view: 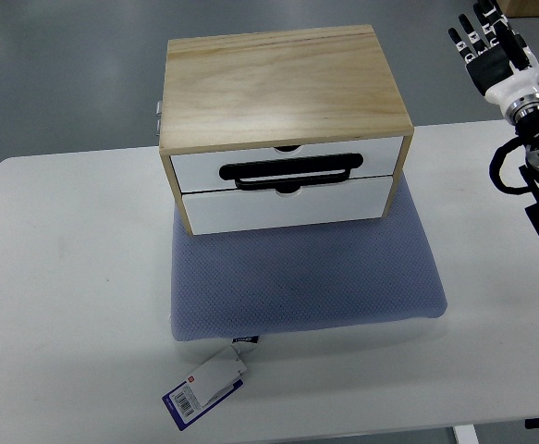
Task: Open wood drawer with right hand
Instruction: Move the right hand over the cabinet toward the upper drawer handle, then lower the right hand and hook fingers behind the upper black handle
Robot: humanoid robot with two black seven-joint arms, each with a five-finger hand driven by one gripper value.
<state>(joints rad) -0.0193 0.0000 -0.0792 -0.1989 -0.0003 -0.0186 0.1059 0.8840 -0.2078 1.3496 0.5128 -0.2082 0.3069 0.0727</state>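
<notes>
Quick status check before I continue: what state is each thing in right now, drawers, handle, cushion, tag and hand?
Upper drawer: closed, flush with the box front.
Lower drawer: closed.
Black handle: on the upper drawer front, untouched.
Wood drawer box: upright on the cushion.
Blue cushion: flat on the table.
Tag: lying on the table.
Right hand: open, raised, away from the box.

the right hand point(493, 48) has black segmented fingers with pale knuckle bits, a white shell round the palm, a silvery ringed wrist, then a black arm with looping black cables down the side
</notes>
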